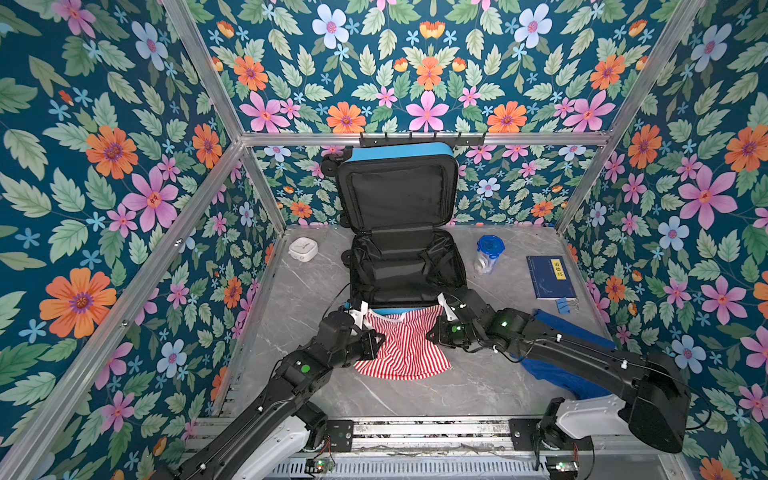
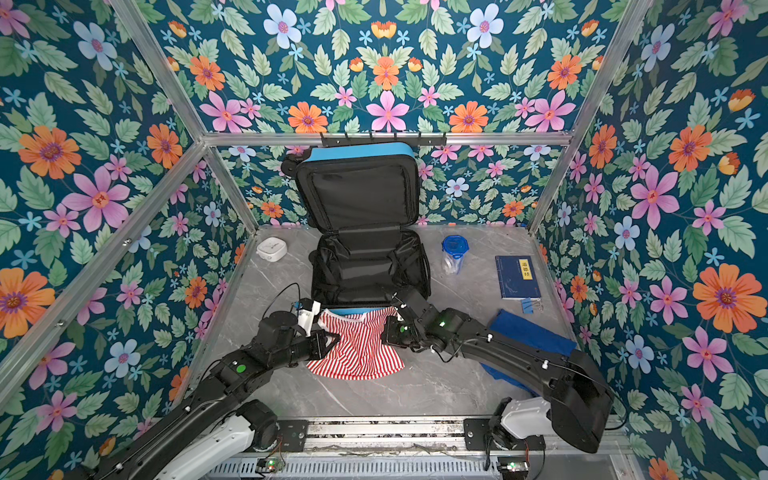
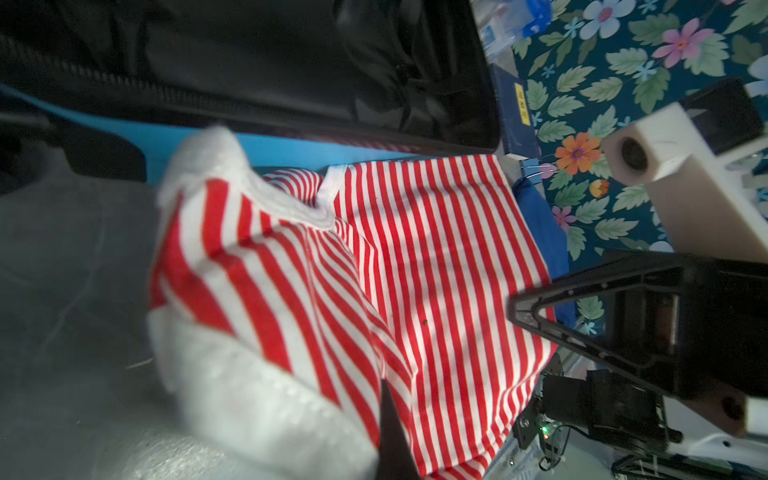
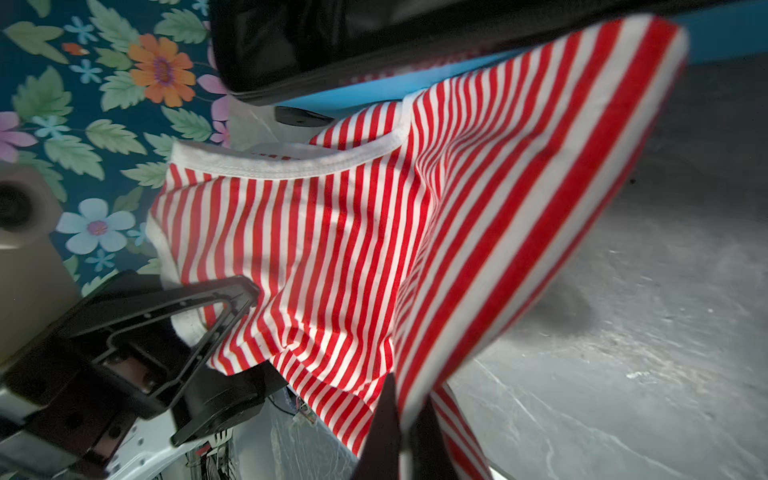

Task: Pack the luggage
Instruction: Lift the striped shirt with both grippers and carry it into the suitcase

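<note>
Open sky-blue hard-shell suitcase point(image 1: 397, 195) sits back-centre on the table, lid upright. Its near rim meets red-white striped shirt point(image 1: 401, 353). We see left gripper point(image 1: 377, 341) and right gripper point(image 1: 434, 332) clamped on shirt's side edges; wrist views show the pinches.

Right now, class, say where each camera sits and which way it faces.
Top views: high over the arm bases, facing down and back at the open luggage; both arms show.
Left wrist: on the left arm, facing along the left pincer at the striped garment.
Right wrist: on the right arm, facing along the right pincer.
Shared: both wrist views show the striped garment and the opposite pincer.
</note>
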{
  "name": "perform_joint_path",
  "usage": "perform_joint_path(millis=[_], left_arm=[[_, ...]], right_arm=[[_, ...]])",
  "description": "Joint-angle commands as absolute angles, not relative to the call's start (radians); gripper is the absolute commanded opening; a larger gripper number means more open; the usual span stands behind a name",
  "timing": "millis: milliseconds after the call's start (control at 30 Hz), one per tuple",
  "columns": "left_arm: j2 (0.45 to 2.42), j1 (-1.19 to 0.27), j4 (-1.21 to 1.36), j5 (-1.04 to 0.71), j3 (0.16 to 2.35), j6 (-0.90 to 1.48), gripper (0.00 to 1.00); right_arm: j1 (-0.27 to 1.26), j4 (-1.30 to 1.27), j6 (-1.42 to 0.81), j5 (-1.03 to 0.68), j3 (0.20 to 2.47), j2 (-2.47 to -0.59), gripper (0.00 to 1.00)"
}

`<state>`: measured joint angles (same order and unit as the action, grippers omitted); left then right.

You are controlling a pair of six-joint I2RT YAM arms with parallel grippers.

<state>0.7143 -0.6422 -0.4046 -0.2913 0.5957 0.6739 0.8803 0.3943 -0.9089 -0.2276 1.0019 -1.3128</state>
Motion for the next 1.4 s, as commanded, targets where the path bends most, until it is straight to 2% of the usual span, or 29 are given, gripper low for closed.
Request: perform_joint_path(millis=[0, 267, 467, 800, 967, 1367], left_arm=[[0.714, -0.641, -0.476, -0.267, 0.692, 0.620, 0.00], [0.824, -0.641, -0.445, -0.172, 0.934, 0.564, 0.00], [1.028, -0.638, -0.329, -0.069, 1.087, 0.469, 0.00], [1.428, -0.527, -0.261, -0.055, 1.400, 0.380, 0.00], [1.552, -0.469, -0.201, -0.072, 1.415, 0.367, 0.00], [1.802, -0.345, -0.133, -0.122, 1.441, 0.369, 0.00]], right_arm=[[0.880, 0.464, -0.842, -0.213, 1.065, -1.270, 0.00], [0.824, 0.521, -0.762, -0.189, 1.261, -1.238, 0.00], [0.717, 0.441, -0.728, -0.231, 1.362, -1.311, 0.00], [0.587, 0.472, -0.630, -0.258, 1.646, -1.618, 0.00], [0.531, 0.493, -0.617, -0.294, 1.791, -1.822, 0.00], [0.525, 0.691, -0.588, -0.298, 2.225, -2.273, 0.00]])
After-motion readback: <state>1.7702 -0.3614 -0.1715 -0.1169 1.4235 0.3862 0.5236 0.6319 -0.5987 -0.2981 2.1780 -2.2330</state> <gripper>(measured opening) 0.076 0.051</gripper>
